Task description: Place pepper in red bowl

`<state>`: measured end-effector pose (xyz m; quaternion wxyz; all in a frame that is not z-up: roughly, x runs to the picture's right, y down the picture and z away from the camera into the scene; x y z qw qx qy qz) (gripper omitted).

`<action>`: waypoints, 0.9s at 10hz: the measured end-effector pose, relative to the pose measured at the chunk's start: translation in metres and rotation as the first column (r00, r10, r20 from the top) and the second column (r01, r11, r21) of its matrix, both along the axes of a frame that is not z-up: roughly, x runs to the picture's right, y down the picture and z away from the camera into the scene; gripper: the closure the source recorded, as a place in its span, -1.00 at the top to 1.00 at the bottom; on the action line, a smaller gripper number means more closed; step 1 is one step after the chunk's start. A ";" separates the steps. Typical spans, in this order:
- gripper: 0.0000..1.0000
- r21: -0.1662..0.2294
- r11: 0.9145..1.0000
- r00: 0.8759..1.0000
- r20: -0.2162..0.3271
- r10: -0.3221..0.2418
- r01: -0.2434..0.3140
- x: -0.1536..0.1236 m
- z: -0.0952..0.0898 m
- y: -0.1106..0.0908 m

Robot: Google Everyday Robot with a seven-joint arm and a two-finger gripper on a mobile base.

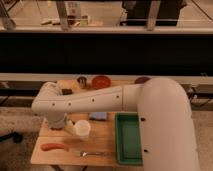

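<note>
Tool beside white cup, near pepper

Arm: smooth white tube, a row of small dark dots along its side.
Shoulder: large rounded white shell.
Gripper: greyish, under the arm's left end.

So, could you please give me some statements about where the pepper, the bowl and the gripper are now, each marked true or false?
1. The pepper lies in the red bowl. False: it lies on the table at the front, near the fork.
2. The red bowl stands at the back, beside the metal cup. True.
3. The gripper is over the green tray. False: it is low at the picture's left side of the table, next to the white cup.
4. The green tray is empty. True.
</note>
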<state>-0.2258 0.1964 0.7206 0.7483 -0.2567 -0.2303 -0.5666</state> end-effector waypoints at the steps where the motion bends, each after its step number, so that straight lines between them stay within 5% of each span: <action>1: 0.60 0.000 1.000 1.000 0.000 0.002 -0.002 0.000 0.004 -0.002; 9: 0.60 0.037 0.999 0.995 -0.101 0.022 -0.018 -0.018 -0.031 0.000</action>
